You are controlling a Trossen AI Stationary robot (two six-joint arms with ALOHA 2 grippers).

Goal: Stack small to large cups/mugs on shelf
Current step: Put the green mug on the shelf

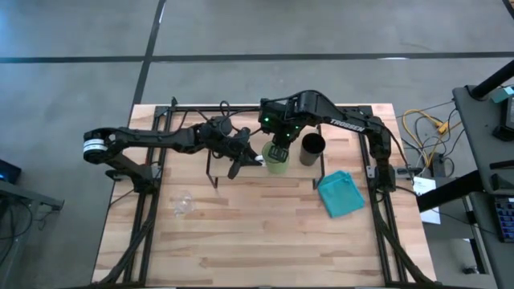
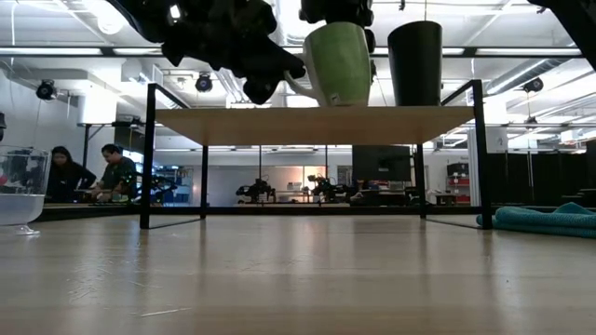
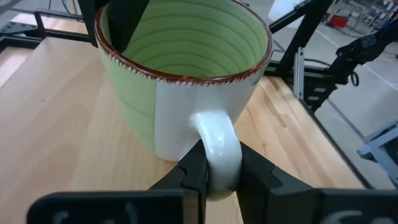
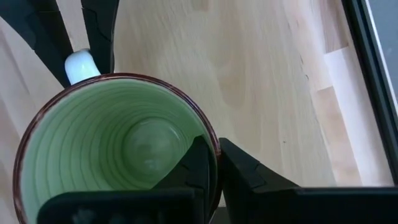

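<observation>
Gripping the white handle of the light-green mug (image 3: 186, 74), the left hand (image 3: 214, 171) is clamping its two dark fingers (image 3: 193, 168) on either side of that loop. Right hand (image 4: 211, 165) is pinching the mug's rim, one finger inside the green bowl and one outside. Both hands are holding the mug just above the shelf (image 2: 317, 123), and it's tilting slightly with a sliver of gap under its base. Black cup (image 2: 415, 63) is standing upright on the shelf board just beside the mug. Small glass cup (image 1: 184, 205) is sitting on the desk (image 1: 265, 241), well apart from the shelf. Blue cloth (image 1: 340, 193) is lying on the desk near the shelf's right legs.
</observation>
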